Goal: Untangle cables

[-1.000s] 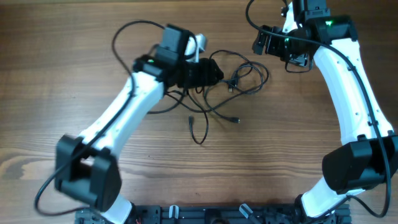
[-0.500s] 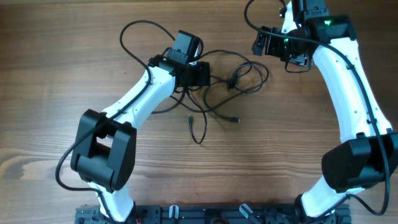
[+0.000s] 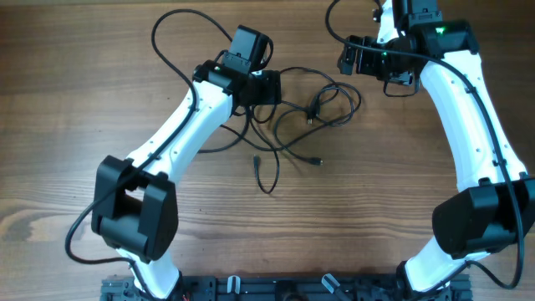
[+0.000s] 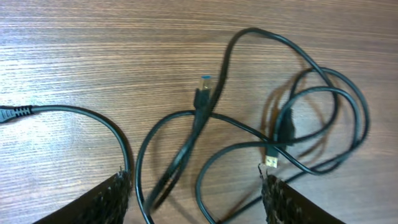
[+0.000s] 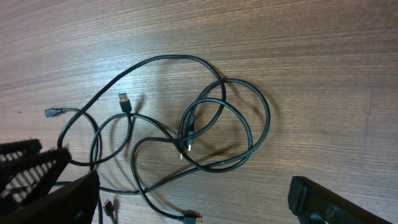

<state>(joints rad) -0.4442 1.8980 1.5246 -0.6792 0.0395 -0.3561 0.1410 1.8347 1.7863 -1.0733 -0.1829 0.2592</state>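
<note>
Lying in a loose tangle on the table [image 3: 75, 125], the cables [image 3: 314, 107] sit where they were, just beside the left gripper [image 4: 196, 183], whose arm has swung slightly away from its base. Its jaws stand wide, strands between them, none held. The right gripper [image 5: 179, 168] hovers unmoved, also wide.

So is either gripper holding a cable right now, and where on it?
Nothing is held. The left gripper and right gripper are both open; the cables lie loose on the table.
</note>
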